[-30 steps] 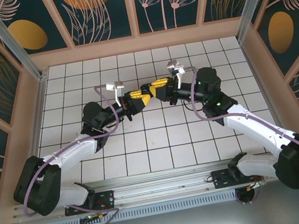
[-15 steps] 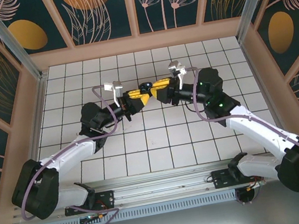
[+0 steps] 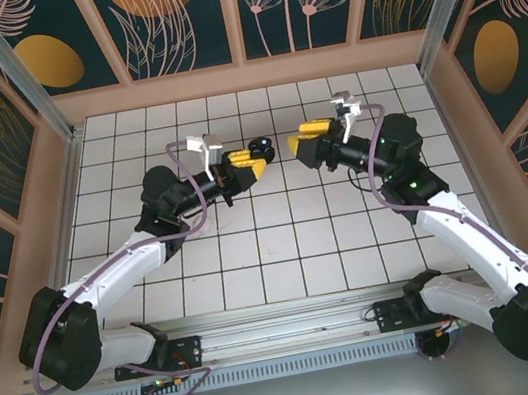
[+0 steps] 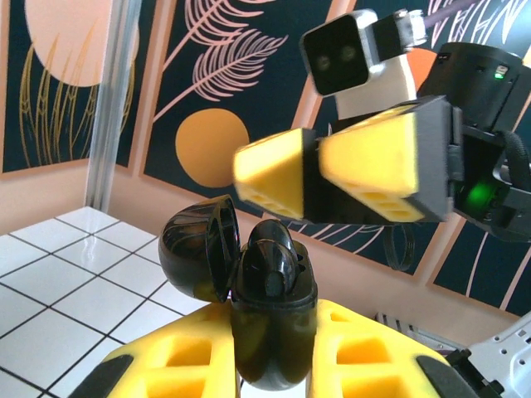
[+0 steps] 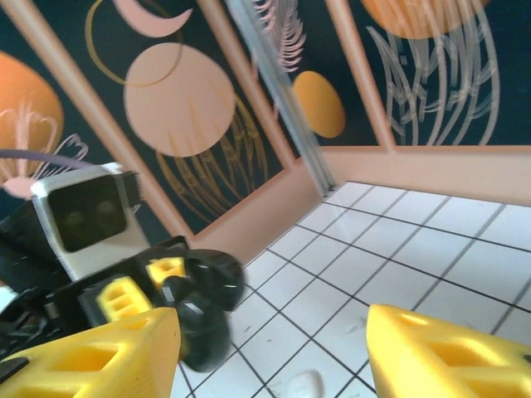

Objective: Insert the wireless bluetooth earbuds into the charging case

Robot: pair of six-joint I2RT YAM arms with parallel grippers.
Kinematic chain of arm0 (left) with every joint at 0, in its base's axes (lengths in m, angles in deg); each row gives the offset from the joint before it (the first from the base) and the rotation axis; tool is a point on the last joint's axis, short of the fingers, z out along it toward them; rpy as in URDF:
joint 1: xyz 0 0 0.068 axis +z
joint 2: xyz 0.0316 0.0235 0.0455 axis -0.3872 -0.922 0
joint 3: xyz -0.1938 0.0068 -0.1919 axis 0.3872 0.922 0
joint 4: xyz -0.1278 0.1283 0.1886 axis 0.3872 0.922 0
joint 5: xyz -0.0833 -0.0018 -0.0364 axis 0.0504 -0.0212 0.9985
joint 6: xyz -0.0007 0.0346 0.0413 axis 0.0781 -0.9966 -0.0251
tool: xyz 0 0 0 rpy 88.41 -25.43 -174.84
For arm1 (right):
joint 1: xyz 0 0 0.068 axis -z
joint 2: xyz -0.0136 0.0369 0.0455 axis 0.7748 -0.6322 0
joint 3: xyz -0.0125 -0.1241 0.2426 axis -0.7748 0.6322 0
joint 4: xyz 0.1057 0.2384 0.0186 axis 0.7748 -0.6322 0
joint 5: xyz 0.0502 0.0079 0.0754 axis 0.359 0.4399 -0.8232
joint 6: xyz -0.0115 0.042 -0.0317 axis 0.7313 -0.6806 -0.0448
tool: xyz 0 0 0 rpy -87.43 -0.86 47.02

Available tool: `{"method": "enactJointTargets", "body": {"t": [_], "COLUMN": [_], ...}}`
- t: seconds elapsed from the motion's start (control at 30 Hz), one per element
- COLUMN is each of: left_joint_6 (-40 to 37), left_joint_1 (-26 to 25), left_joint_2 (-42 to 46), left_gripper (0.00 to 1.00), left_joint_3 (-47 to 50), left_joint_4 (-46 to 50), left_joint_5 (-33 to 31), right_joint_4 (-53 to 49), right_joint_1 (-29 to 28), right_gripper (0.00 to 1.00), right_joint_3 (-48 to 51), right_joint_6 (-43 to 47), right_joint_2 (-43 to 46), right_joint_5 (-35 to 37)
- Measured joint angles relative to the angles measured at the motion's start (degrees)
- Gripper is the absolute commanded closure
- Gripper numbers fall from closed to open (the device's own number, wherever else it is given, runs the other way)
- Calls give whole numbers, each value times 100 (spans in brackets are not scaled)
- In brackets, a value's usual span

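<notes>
Left gripper (image 3: 254, 161) is clamped on the open black charging case (image 4: 270, 319), lid up, while the right gripper (image 3: 304, 140) hangs opposite, just apart, jaws spread, empty.

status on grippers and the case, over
Left gripper shut on black case, lid open. Right gripper open, apart from case. Nothing between them.

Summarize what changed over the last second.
The right claw pulled back to the right, clear of the black charging case, and is open. The left claw barely shifted and still grips the opened case.
</notes>
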State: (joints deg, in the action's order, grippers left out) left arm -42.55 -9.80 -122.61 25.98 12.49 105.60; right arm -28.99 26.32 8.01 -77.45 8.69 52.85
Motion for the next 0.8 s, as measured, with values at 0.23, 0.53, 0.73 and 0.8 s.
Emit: {"method": "enactJointTargets", "body": {"t": [0.23,0.53,0.73,0.8], "left_joint_6": [-162,-385,-826,-850], "left_joint_1": [0,0,0,0], "left_joint_2": [-431,-570,-549,-605], "left_gripper": [100,100,100,100], "left_joint_3": [-269,-240,28,37], "left_joint_4": [42,243,542,527], "left_joint_5": [343,483,450,472], "right_joint_4": [-826,-826,-960,-1038], "right_joint_1": [363,573,551,476], "right_gripper": [40,42,42,42], "right_joint_3": [-111,140,-188,-380], "right_joint_6": [-577,-1513,-1690,-1722], "right_joint_2": [-345,-584,-872,-1132], "right_joint_5": [664,343,243,146]}}
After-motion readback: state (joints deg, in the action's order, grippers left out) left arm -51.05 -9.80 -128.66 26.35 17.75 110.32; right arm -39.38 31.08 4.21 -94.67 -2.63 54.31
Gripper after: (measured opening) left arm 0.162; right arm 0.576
